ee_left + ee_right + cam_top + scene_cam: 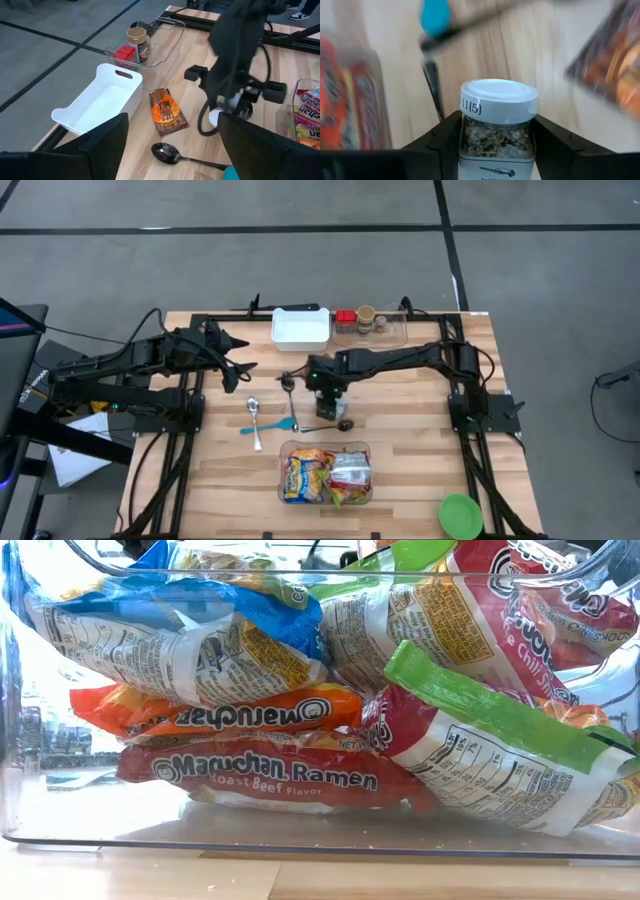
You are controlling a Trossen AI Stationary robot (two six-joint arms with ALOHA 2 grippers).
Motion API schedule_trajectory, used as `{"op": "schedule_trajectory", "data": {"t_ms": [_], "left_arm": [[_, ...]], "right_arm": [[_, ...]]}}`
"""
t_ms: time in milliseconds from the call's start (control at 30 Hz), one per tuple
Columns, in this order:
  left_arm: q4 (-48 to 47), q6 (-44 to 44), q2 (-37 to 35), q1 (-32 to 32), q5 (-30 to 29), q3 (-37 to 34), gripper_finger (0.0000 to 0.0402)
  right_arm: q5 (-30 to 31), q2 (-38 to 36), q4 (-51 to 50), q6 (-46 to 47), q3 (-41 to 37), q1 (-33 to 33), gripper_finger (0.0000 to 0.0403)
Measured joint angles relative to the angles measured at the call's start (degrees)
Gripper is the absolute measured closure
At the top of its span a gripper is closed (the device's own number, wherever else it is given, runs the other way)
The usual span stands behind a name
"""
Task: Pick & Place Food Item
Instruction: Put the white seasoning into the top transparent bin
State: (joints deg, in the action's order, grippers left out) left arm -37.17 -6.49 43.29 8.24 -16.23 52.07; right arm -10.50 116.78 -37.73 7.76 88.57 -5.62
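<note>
The right gripper [497, 145] is clamped on one clear glass spice jar with a white lid [498, 117] above the wooden desk [420, 470], mid-desk. The left gripper [240, 360] waits left, fingers apart. Three spoons [254, 420] lie nearby.

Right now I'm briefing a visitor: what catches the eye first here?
The spice jar with its white lid, clamped between the right gripper fingers mid-table. Next, the clear bin of bright ramen packets at the front edge, then the white tub at the back.
</note>
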Motion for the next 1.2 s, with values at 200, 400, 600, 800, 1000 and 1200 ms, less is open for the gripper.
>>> {"op": "schedule_trajectory", "data": {"t_ms": [200,400,600,800,1000,1200], "left_arm": [[-0.1,0.0,0.0,0.0,0.0,0.0,0.0101],[-0.1,0.0,0.0,0.0,0.0,0.0,0.0101],[-0.1,-0.4,0.0,0.0,0.0,0.0,0.0101],[-0.1,-0.5,0.0,0.0,-0.2,0.0,0.0101],[-0.1,-1.9,0.5,0.0,-0.8,0.0,0.0101],[-0.1,-2.8,2.5,0.0,-0.8,0.0,0.0101]], "right_arm": [[5.5,-0.9,10.5,1.1,-2.4,2.6,0.0215],[11.8,-1.0,24.2,0.0,-5.2,5.1,0.0215],[14.3,-1.0,35.3,0.6,-7.0,5.6,0.0215],[15.1,-1.0,45.2,1.0,-10.6,5.4,0.0215],[15.1,-1.0,53.3,1.3,-15.2,5.3,0.0215],[15.3,-1.6,56.9,1.9,-20.0,5.5,0.0215]]}}
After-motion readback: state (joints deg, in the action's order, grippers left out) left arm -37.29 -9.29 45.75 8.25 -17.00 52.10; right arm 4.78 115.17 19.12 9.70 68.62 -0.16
